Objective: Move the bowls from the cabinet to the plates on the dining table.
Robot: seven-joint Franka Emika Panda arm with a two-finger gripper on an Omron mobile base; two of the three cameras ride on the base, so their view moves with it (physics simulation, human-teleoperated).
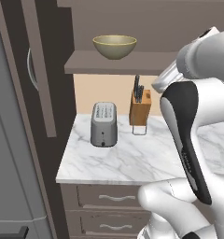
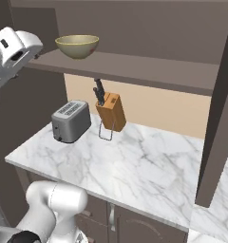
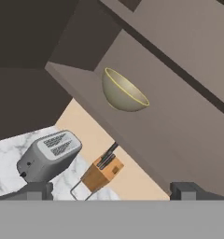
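An olive-tan bowl [image 1: 114, 46] [image 2: 77, 46] [image 3: 123, 91] stands upright on the lower shelf [image 1: 132, 63] of the open dark cabinet [image 2: 149, 28]. My gripper [image 3: 113, 191] is open, with nothing between its two dark fingertips [image 3: 39, 190]. It hovers in front of the bowl, apart from it, and looks slightly down at the shelf. The white hand [image 1: 166, 77] [image 2: 14, 50] sits a little to the side of the bowl at shelf height. The plates and the dining table are out of view.
Under the shelf a small marble counter [image 1: 132, 158] [image 2: 135, 161] carries a grey toaster [image 1: 103, 123] [image 2: 71, 121] [image 3: 48, 156] and a wooden knife block [image 1: 140, 107] [image 2: 110, 110] [image 3: 101, 172]. Open cabinet doors [image 1: 39, 70] [image 2: 220, 118] stand at either side. Drawers [image 1: 114, 198] lie below.
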